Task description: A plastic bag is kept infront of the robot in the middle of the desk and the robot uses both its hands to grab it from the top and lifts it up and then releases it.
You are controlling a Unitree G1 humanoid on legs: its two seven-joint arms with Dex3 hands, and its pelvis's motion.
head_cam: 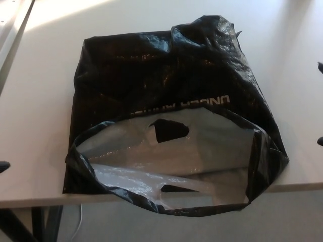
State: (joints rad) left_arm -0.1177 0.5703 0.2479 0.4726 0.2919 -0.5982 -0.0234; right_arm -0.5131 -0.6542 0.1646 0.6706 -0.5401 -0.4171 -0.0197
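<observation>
on the desk [40, 75], mid-front: bag [166, 75] lies flat, mouth open toward us over the near edge | left hand [3, 166] and right hand [320, 141] just tips at the bag's sides, fingers we cannot tell | step: reaching in, nothing gripped | next: we close both hands on the bag's top rim
</observation>
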